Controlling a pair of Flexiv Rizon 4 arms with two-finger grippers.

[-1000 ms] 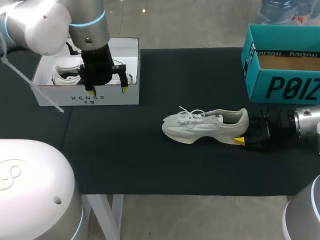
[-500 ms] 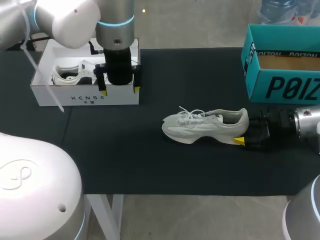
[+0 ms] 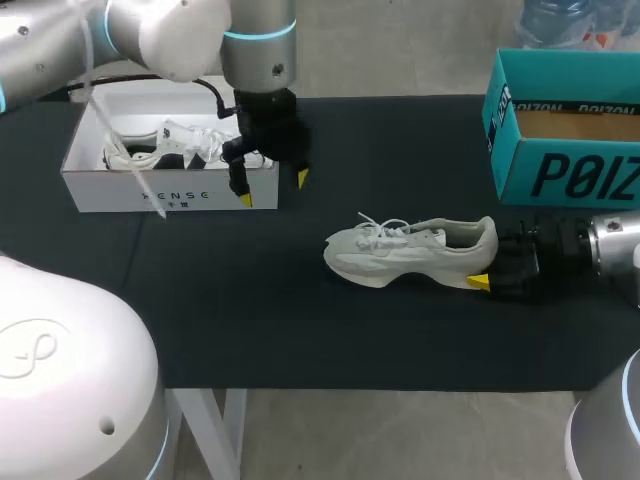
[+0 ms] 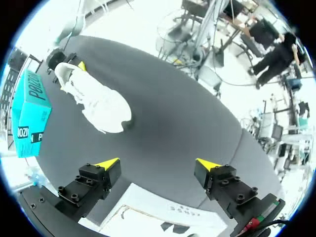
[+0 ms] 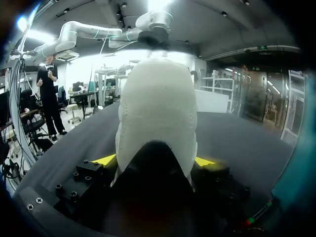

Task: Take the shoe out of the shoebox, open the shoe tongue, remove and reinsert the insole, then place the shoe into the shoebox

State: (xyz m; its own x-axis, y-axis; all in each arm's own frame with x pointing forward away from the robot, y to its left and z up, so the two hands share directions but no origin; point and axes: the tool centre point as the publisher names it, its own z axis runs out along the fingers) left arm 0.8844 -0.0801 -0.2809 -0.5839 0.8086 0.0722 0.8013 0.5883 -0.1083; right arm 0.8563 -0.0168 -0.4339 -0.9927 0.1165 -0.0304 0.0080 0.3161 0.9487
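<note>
On the black-covered bench (image 3: 300,330), a white lace-up mesh sneaker (image 3: 410,250) lies at centre, toe toward 9 o'clock. The right claw (image 5: 154,160) is clenched on its heel from 3 o'clock. At 2 o'clock stands a teal cardboard box (image 3: 560,175) with dark lettering. At 10 o'clock, a white cardboard shoebox (image 3: 100,185) bears small print. The left claw (image 3: 272,188), released, has swung from above it past its 3 o'clock end.

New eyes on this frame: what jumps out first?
The white mesh sneaker in the middle of the black table, its heel clamped by the right gripper. Next, the left gripper, fingers open, hanging over the near right corner of the white cardboard shoebox, which holds a second white shoe. A teal cardboard box stands at the table's far right.
</note>
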